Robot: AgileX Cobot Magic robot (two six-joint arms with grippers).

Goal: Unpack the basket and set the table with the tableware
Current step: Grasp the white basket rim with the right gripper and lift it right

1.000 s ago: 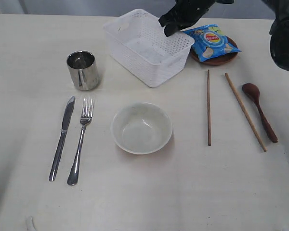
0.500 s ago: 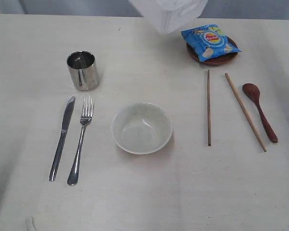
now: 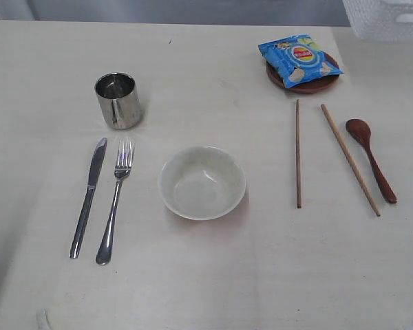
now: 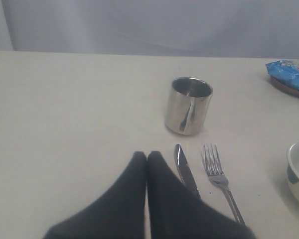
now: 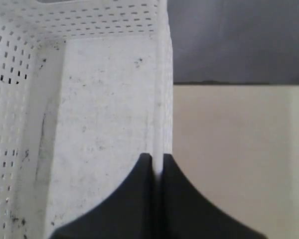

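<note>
Left gripper (image 4: pixel 147 157): fingers pressed together with nothing between them, well above the table (image 3: pixel 213 275), its tips well short of the knife (image 3: pixel 88 197).
Cup (image 3: pixel 118 100): upright, behind the knife and the fork (image 3: pixel 115 199), which lie side by side, apart.
Bowl (image 3: pixel 202 183): upright in the middle of the table, right of the fork.
Plate (image 3: pixel 310 84): at the far right of the table, with a blue chip bag (image 3: pixel 299 59) lying on it.
Chopsticks (image 3: pixel 298 154): two, lying apart in front of the plate, the right one slanted.
Spoon (image 3: pixel 372 159): just right of the slanted chopstick, bowl end away from the camera.
Basket (image 3: pixel 389 17): only a lattice corner shows at the upper right edge of the exterior view, beyond the plate.
Right gripper (image 5: pixel 157 162): clamped on the basket's side wall, one finger inside and one outside; the basket's floor is bare.
Change: a second ago the basket stood on the table behind the bowl, between cup and plate; half a second ago it hung at the top middle; now it is at the far right corner. The tableware has not moved.
</note>
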